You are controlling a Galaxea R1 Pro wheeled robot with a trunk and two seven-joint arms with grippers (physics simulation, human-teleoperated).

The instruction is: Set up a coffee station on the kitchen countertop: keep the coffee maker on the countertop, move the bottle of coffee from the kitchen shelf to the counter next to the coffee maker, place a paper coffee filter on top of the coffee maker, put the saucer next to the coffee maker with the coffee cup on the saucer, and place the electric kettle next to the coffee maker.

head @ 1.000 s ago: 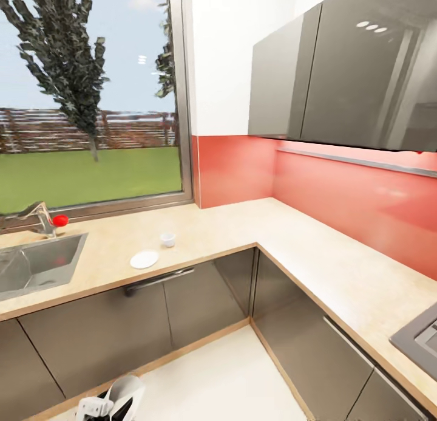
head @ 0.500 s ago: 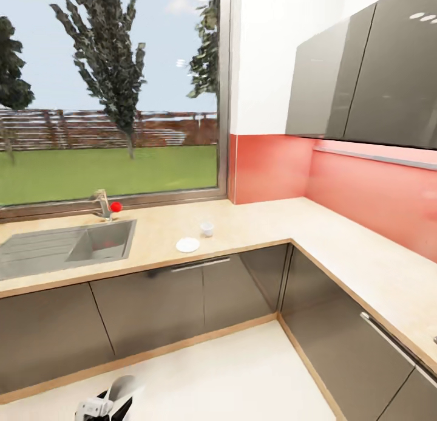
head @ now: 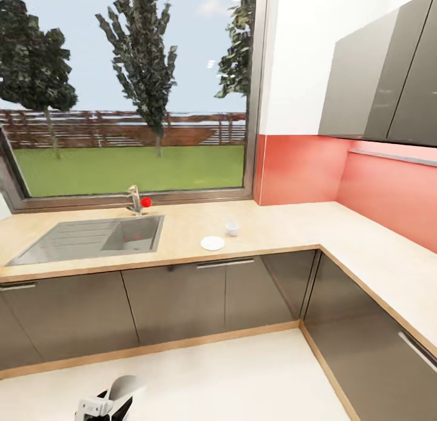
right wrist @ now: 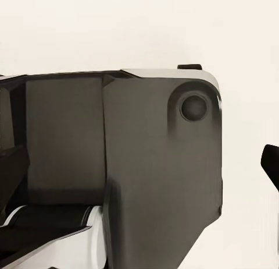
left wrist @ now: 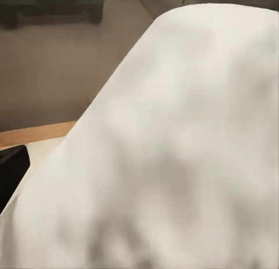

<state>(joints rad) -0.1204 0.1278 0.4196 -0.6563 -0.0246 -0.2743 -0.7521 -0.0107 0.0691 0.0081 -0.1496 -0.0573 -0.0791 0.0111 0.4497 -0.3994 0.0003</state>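
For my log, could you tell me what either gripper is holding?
The left gripper is holding the white paper coffee filter: the left arm shows low in the head view, and its black fingers and the held filter are visible.

My head camera looks forward and slightly down from well back on the floor, facing the window (head: 130,87), sink (head: 91,239) and corner counter (head: 291,226). My left wrist camera sits very close against a white rounded surface (left wrist: 174,164), with cabinet fronts (left wrist: 52,65) and floor edge behind, shared with the head view. My right wrist camera faces the robot's dark body (right wrist: 122,164) close up.
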